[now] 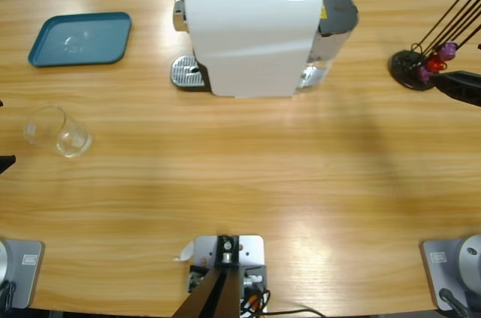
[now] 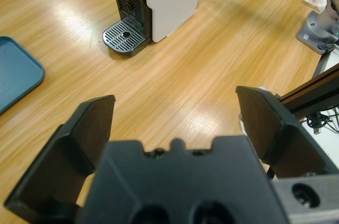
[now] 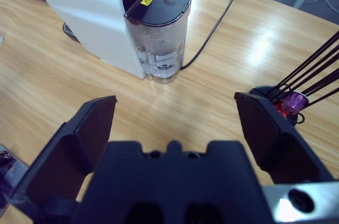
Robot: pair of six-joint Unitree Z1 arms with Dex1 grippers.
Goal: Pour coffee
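Bench of pale wood carries a white machine at the far middle, drip grate at its left foot and a dark-lidded water tank at its back. Teal tray lies far left; an empty glass stands upright nearer, well apart. Capsule stand with purple and red capsules sits far right. Left tool hovers well up, tilted toward the grate, jaws spread, nothing between. Right tool hovers beside the stand, aimed at the tank, jaws spread and empty. Coffee: none can be made out anywhere
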